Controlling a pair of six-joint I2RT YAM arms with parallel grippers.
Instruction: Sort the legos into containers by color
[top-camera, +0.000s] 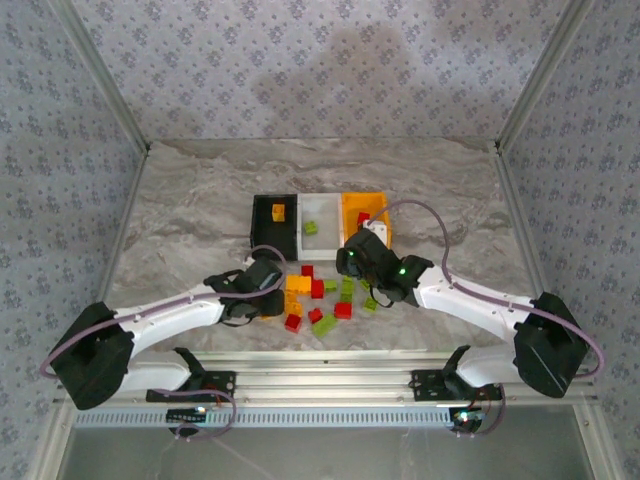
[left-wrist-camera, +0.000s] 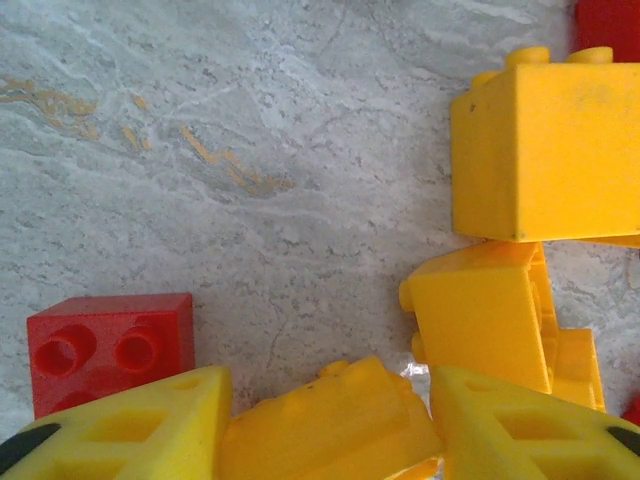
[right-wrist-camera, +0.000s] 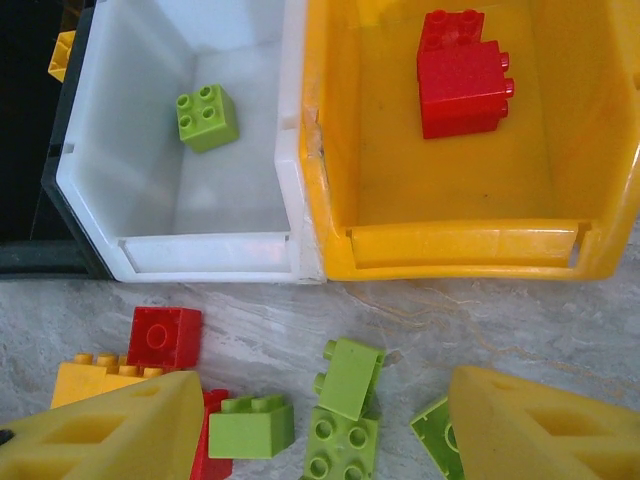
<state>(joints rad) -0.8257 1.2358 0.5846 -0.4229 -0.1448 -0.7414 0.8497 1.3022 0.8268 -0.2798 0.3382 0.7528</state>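
The left arm (top-camera: 170, 322) reaches from the lower left of the overhead view toward the middle, and the right arm (top-camera: 470, 300) mirrors it from the lower right. The left gripper (left-wrist-camera: 330, 405) has its yellow fingers (left-wrist-camera: 130, 425) open around an orange-yellow brick (left-wrist-camera: 330, 440) (bottom edge of its wrist view). The right gripper (right-wrist-camera: 325, 420) has its jaws spread wide, one finger in each lower corner.

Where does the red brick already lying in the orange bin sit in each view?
Top external: the red brick lies inside the orange bin, rightmost of the row.
Right wrist: upper right, the red brick on the orange bin's floor.
Left wrist: aimed at loose bricks on the table, away from the bins.
Shared landmark: the white bin beside it, holding one green brick.
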